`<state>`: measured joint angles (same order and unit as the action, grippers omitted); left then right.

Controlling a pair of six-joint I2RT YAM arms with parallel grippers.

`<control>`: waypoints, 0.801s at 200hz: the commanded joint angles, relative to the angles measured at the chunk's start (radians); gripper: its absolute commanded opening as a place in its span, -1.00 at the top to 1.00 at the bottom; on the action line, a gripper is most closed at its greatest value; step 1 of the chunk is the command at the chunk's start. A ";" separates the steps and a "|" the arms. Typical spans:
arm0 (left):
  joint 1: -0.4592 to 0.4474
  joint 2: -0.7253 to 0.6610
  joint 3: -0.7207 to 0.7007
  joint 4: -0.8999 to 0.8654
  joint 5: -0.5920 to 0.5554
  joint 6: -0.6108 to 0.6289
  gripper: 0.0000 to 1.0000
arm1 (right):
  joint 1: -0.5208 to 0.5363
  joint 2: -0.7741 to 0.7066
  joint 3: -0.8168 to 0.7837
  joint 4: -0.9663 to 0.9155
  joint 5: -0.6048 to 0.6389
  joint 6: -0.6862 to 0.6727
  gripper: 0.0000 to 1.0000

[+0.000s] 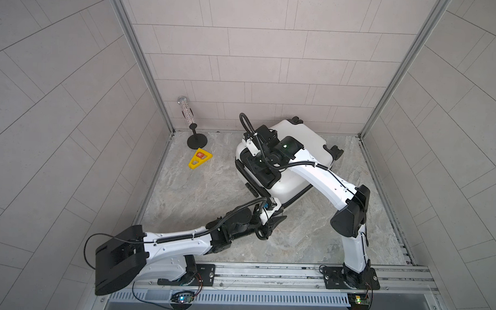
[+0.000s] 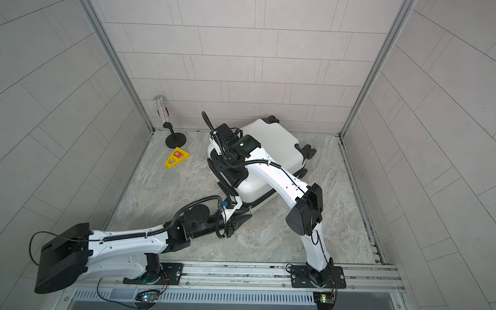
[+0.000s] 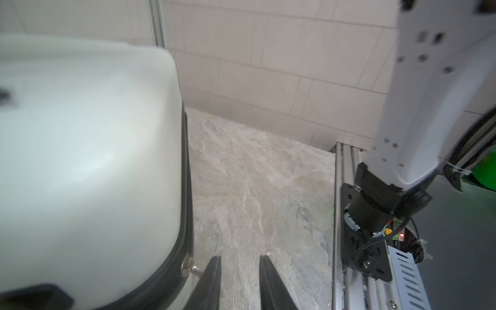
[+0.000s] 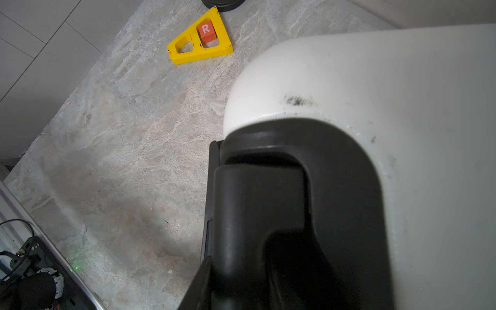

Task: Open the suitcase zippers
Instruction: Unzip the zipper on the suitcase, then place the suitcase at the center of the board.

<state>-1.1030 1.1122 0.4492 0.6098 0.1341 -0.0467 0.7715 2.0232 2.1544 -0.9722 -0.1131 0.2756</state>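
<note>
The white suitcase (image 1: 301, 140) lies flat on the stone floor, wheels toward the back wall. Its black zipper band (image 3: 185, 188) runs round the rim, and a small metallic pull (image 3: 188, 264) hangs at the near corner. My left gripper (image 3: 240, 257) is open just beside that pull, with only floor between its fingers; in both top views it sits at the case's near corner (image 1: 275, 223) (image 2: 243, 218). My right gripper (image 4: 241, 249) reaches over the case and is shut on the black handle bar (image 4: 257, 209) in the recessed panel, one finger (image 4: 200, 279) showing beside the bar.
A yellow wedge block (image 1: 200, 158) holding an orange R piece lies left of the case. Behind it stands a black-footed stand (image 1: 196, 141) with a glittery tube. Tiled walls close in three sides. A metal rail (image 1: 265, 271) with both arm bases runs along the front.
</note>
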 commanded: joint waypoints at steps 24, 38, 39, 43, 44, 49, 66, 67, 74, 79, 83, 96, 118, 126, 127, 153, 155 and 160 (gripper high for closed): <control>0.002 -0.236 0.015 -0.271 -0.204 -0.008 -0.02 | 0.001 -0.185 -0.123 0.168 -0.031 -0.115 1.00; 0.002 -0.315 0.028 -0.387 -0.317 -0.036 -0.12 | 0.007 -0.238 -0.209 0.192 -0.083 -0.220 1.00; 0.002 -0.320 0.029 -0.395 -0.323 -0.038 -0.13 | 0.008 -0.242 -0.215 0.194 -0.087 -0.228 1.00; 0.003 -0.329 0.035 -0.429 -0.352 -0.042 -0.15 | 0.009 -0.256 -0.240 0.201 -0.107 -0.260 1.00; 0.004 -0.345 0.036 -0.440 -0.359 -0.042 -0.15 | 0.009 -0.260 -0.245 0.202 -0.113 -0.268 1.00; 0.005 -0.379 0.045 -0.479 -0.390 -0.042 -0.19 | 0.011 -0.280 -0.275 0.210 -0.141 -0.309 1.00; 0.020 -0.442 0.076 -0.602 -0.475 -0.043 -0.28 | 0.017 -0.348 -0.380 0.258 -0.194 -0.409 1.00; 0.022 -0.443 0.079 -0.608 -0.478 -0.043 -0.29 | 0.017 -0.352 -0.386 0.261 -0.197 -0.413 1.00; 0.037 -0.461 0.097 -0.656 -0.488 -0.044 -0.31 | 0.020 -0.373 -0.423 0.289 -0.213 -0.431 1.00; 0.051 -0.472 0.109 -0.687 -0.486 -0.045 -0.32 | 0.021 -0.385 -0.442 0.309 -0.218 -0.431 1.00; 0.064 -0.479 0.120 -0.712 -0.484 -0.047 -0.32 | 0.023 -0.392 -0.453 0.326 -0.222 -0.426 1.00; 0.117 -0.493 0.157 -0.781 -0.453 -0.059 -0.33 | 0.029 -0.405 -0.471 0.371 -0.238 -0.394 0.92; 0.200 -0.483 0.227 -0.858 -0.374 -0.061 -0.35 | 0.029 -0.430 -0.485 0.425 -0.252 -0.341 0.41; 0.221 -0.467 0.262 -0.895 -0.375 -0.076 -0.38 | 0.028 -0.445 -0.489 0.429 -0.241 -0.332 0.24; 0.225 -0.465 0.266 -0.900 -0.377 -0.079 -0.39 | 0.028 -0.447 -0.490 0.429 -0.238 -0.330 0.23; 0.249 -0.357 0.421 -1.057 -0.388 -0.158 -0.43 | 0.000 -0.519 -0.526 0.427 -0.197 -0.272 0.00; 0.250 -0.348 0.433 -1.066 -0.388 -0.164 -0.43 | -0.003 -0.526 -0.532 0.429 -0.196 -0.265 -0.01; 0.250 -0.316 0.463 -1.098 -0.384 -0.180 -0.43 | -0.013 -0.542 -0.544 0.431 -0.192 -0.247 -0.03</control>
<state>-0.8623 0.7071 0.7956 -0.3019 -0.2611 -0.1486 0.7887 1.6112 1.6268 -0.6582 -0.3058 -0.0124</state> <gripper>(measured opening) 0.715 0.494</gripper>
